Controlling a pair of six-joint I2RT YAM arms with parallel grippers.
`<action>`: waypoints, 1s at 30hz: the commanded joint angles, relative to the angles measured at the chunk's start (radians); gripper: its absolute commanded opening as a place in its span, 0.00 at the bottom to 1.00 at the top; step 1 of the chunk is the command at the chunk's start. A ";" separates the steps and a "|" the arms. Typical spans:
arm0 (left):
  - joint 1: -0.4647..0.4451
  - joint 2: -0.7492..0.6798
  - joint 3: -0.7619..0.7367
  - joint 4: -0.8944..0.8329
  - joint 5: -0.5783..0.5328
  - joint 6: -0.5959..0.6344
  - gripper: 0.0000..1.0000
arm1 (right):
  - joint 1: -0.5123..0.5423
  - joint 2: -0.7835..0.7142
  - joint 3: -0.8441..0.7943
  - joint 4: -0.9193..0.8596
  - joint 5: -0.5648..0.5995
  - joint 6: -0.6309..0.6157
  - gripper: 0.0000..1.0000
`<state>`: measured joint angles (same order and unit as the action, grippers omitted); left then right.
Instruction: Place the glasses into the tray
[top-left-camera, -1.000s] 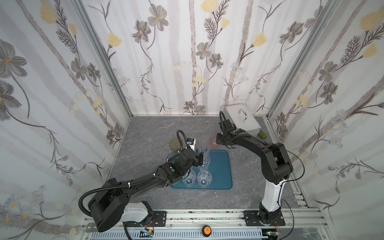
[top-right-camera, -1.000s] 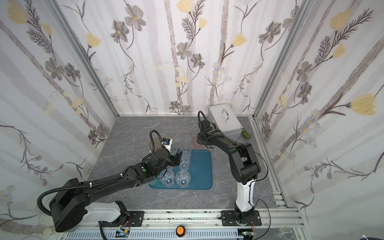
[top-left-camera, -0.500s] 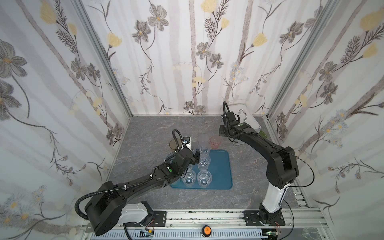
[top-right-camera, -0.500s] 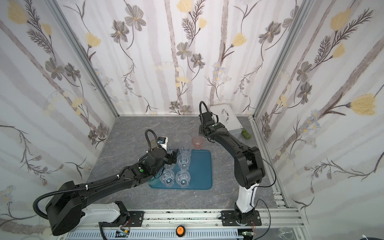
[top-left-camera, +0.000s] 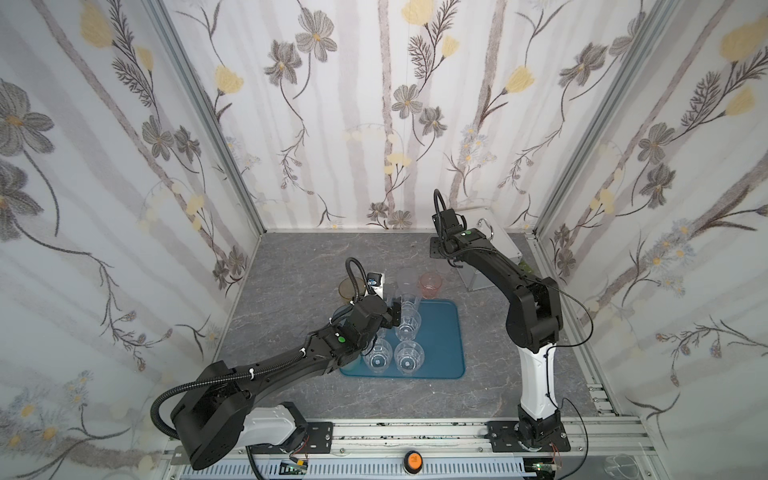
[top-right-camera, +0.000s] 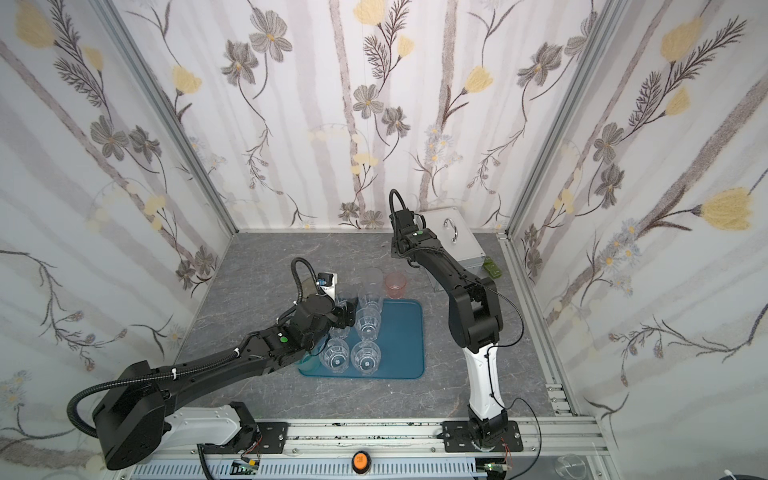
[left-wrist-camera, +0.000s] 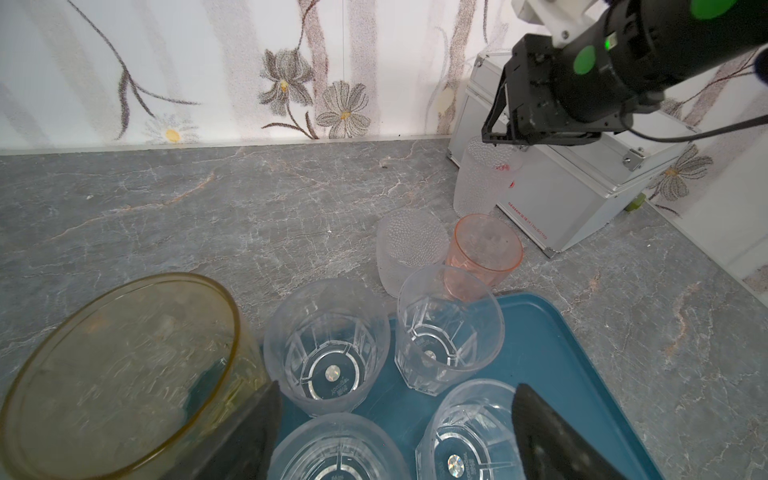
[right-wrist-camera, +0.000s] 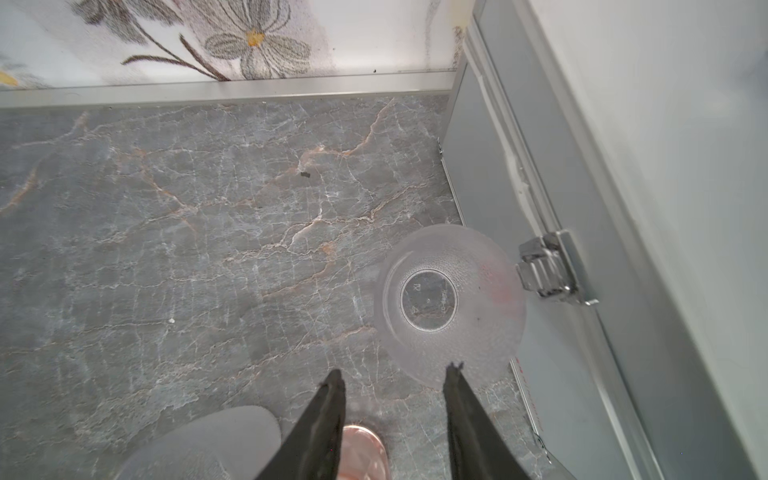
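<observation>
Marbled tabletop (top-left-camera: 299, 266) beyond the tray (top-left-camera: 444, 332) is overhung by the right gripper (right-wrist-camera: 392, 376), parted empty, seemingly for the frosted tumbler (right-wrist-camera: 451, 307); the left gripper (left-wrist-camera: 395, 388) is held spread.

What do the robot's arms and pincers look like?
Left arm and right arm: matte black boxy segments on white base links, each with a green dot near the wrist. A ribbed black hose loops beside the left arm. The left gripper and right gripper each have two tapering black fingers.

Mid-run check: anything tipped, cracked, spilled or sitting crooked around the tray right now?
Nothing stands out. The clear glasses stand upright in the tray; the pink glass, frosted glass and amber glass stand on the table outside it. No spill or breakage shows.
</observation>
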<state>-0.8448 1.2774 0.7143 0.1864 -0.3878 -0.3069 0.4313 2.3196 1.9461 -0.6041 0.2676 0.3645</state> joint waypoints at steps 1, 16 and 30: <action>0.000 0.004 0.007 0.018 0.009 -0.026 0.89 | -0.004 0.047 0.058 -0.020 0.001 -0.025 0.40; -0.004 0.031 0.007 0.019 0.026 -0.051 0.89 | -0.019 0.169 0.126 -0.027 -0.006 -0.075 0.20; -0.004 0.072 0.031 0.021 0.036 -0.049 0.89 | 0.033 -0.053 0.127 -0.059 0.010 -0.081 0.04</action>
<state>-0.8482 1.3434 0.7326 0.1894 -0.3508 -0.3439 0.4461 2.3238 2.0624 -0.6754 0.2531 0.2867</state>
